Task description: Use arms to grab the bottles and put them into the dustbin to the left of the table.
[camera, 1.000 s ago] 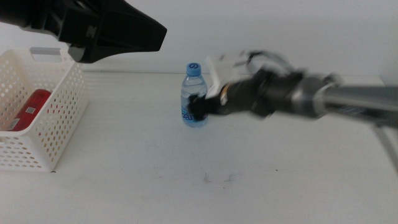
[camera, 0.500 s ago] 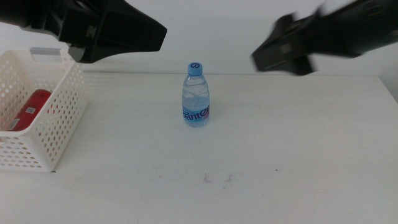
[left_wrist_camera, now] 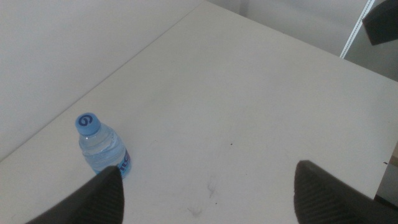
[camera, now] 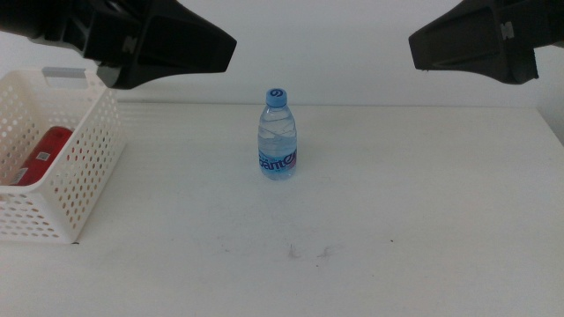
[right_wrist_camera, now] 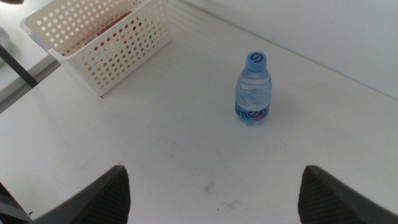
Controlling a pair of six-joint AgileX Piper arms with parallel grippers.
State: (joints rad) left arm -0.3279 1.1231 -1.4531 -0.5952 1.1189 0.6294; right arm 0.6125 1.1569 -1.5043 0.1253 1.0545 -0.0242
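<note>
My right jaws [right_wrist_camera: 211, 193] stand wide apart, two matte dark wedges holding nothing, lifted high over the counter [right_wrist_camera: 186, 143]. My left jaws [left_wrist_camera: 208, 190] are spread just as wide, also empty and raised.

The small water bottle [right_wrist_camera: 253, 90] stands upright between and well beyond my right fingertips, apart from both pairs of jaws: clear ribbed plastic, round blue cap, blue label around its lower half. It sits near the middle of the smooth white counter, which carries a few faint dark scuffs.

Off to the left is the white perforated plastic dustbin [camera: 84, 167], rectangular, with a red can [camera: 42, 157] lying inside it; its label is too blurred to read.

A second ago my right jaws were down beside the bottle; now that arm [camera: 480, 40] has pulled back up to the far right, and the bottle has stayed where it was.
</note>
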